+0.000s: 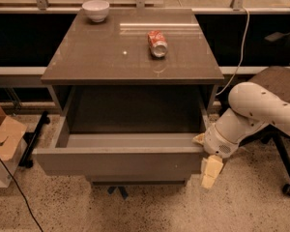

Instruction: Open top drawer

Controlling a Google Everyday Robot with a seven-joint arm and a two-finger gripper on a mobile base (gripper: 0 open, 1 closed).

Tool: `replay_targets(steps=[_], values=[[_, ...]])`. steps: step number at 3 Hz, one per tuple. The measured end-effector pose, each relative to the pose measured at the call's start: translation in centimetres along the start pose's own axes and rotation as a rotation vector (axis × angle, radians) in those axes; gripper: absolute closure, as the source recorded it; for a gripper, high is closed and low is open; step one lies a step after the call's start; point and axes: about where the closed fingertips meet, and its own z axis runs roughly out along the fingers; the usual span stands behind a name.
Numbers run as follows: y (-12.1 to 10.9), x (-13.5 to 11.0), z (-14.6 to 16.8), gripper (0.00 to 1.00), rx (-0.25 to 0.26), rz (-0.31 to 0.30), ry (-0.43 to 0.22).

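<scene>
Pincer [206, 155]: at 4 o'clock, released, fingers [210, 171] spread at the right front corner of the top drawer [121, 163].
Top drawer: pulled out toward 6 o'clock, box interior exposed.
Surface [96, 57]: soda can [157, 43] lying at 12 o'clock; white bowl [95, 9] at 11 o'clock.

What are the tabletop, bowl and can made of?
Tabletop: likely laminate, glossy grey-brown, mirroring the can. Bowl: seemingly ceramic, smooth white. Can: thin metal, red print. The gripper, by the open top drawer's front corner, looks cream plastic.
</scene>
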Motion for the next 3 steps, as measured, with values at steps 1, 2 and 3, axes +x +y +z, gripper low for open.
replay_targets(steps=[1, 2, 3], values=[[2.5, 0.7, 0.7, 0.22, -0.041, 0.016, 0.019], [2.5, 0.7, 0.7, 0.45, -0.041, 0.016, 0.019], [3.8, 1.1, 1.2, 0.43, -0.062, 0.036, 0.017]])
